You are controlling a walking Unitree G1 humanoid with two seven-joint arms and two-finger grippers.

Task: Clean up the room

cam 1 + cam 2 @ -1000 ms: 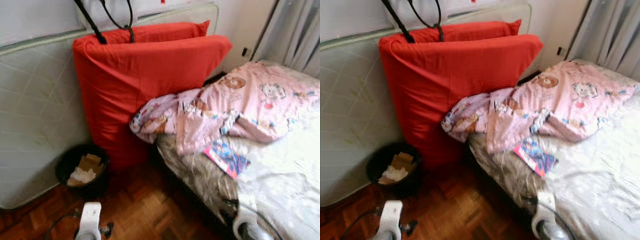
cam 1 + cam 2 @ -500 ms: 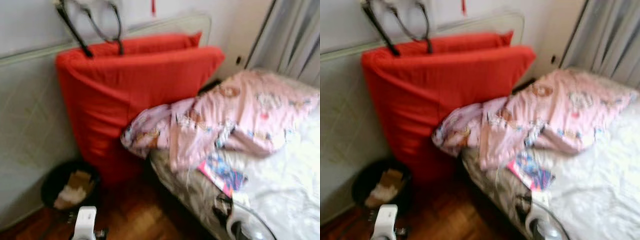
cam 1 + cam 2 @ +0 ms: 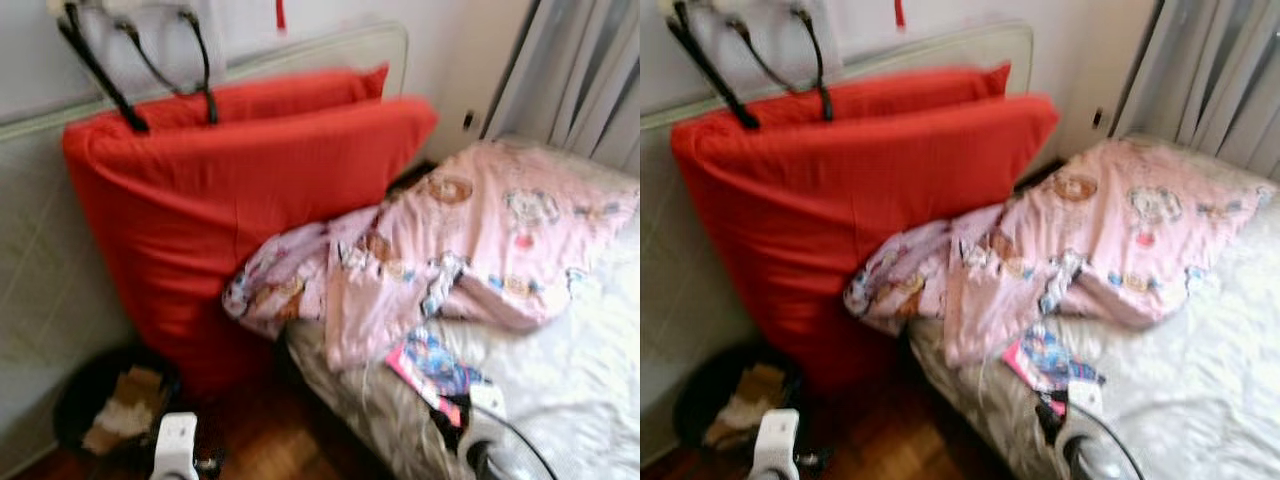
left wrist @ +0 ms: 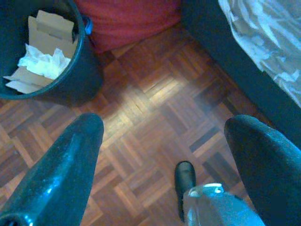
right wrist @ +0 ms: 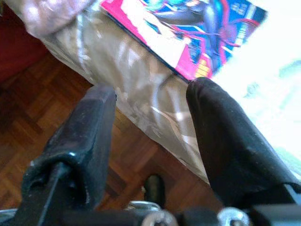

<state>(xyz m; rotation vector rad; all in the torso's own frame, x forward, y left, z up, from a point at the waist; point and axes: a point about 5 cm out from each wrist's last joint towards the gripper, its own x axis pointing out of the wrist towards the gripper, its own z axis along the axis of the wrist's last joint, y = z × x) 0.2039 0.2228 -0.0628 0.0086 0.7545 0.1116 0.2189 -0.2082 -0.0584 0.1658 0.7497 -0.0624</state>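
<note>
Seen from the head camera, a large red fabric-covered mattress (image 3: 240, 200) leaned upright against a pale quilted mattress (image 3: 40, 290) by the wall, beside a bed (image 3: 570, 400) where a crumpled pink cartoon-print blanket (image 3: 440, 260) lay above a bright pink and blue comic book (image 3: 432, 366) near the bed's edge. A round black waste bin (image 3: 105, 410) holding cardboard and paper stood on the parquet floor (image 3: 270, 450). In the left wrist view, the left gripper (image 4: 164, 155) hung over the floor near the bin, jaws spread wide. In the right wrist view, the right gripper (image 5: 150, 113) hovered at the bed's edge just short of the comic book, jaws parted and empty.
</note>
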